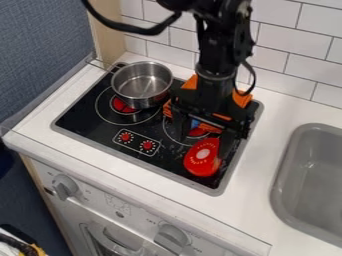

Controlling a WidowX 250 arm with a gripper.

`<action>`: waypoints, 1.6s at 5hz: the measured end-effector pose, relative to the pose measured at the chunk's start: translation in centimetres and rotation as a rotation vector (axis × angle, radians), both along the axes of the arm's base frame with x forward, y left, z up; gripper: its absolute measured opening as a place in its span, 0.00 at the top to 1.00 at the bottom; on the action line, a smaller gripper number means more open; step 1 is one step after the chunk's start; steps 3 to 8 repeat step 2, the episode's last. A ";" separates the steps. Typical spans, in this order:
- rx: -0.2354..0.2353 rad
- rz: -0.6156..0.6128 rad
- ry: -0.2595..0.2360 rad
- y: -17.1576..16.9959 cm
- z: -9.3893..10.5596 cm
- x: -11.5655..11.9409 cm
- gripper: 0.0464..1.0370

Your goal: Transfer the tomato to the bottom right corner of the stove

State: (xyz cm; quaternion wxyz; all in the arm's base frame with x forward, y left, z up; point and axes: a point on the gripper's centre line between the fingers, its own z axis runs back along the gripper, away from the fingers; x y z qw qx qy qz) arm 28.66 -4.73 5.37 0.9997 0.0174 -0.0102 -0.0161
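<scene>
Camera view shows the red tomato (pixel 199 164) lying at the bottom right corner of the stove (pixel 83 117), and the fingers (pixel 228 144) look wide apart with no grip, so maybe only backing off is left.

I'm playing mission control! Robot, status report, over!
Gripper open, low over stove. Red tomato near bottom right corner. Orange thing behind it; pot off left. Over.
</scene>
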 end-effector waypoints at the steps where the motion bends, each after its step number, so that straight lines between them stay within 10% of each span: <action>1: -0.022 -0.021 -0.031 -0.2 1.1 0.0 0.04; 8: -0.017 -0.037 -0.037 -0.1 1.4 0.0 0.04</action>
